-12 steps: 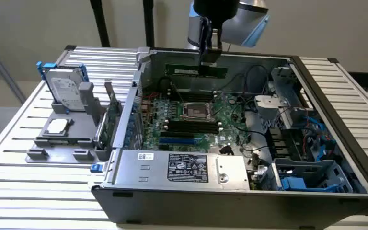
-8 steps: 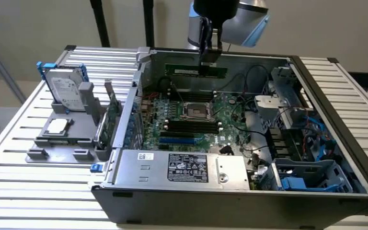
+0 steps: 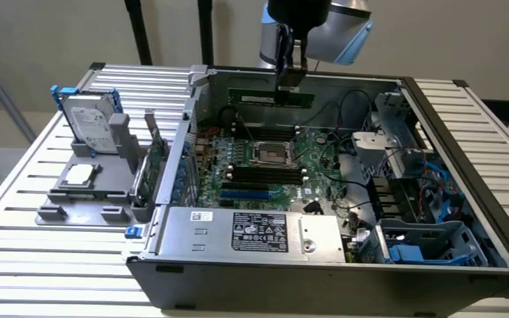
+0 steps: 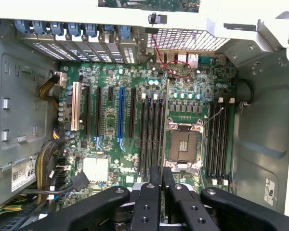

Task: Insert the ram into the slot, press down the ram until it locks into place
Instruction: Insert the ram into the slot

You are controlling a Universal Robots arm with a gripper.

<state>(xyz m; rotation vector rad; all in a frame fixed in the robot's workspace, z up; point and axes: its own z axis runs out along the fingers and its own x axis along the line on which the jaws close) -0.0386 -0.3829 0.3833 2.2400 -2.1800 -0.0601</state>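
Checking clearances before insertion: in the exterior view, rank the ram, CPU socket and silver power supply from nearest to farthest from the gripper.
1. The ram, clamped in the gripper, at the far side.
2. The CPU socket, in the middle, below.
3. The silver power supply, along the near edge.

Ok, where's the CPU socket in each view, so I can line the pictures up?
Exterior view: the CPU socket sits mid-motherboard, on the far side of a bank of black memory slots.
Wrist view: the CPU socket lies between two banks of black memory slots.
Shared landmark: the long blue slot.
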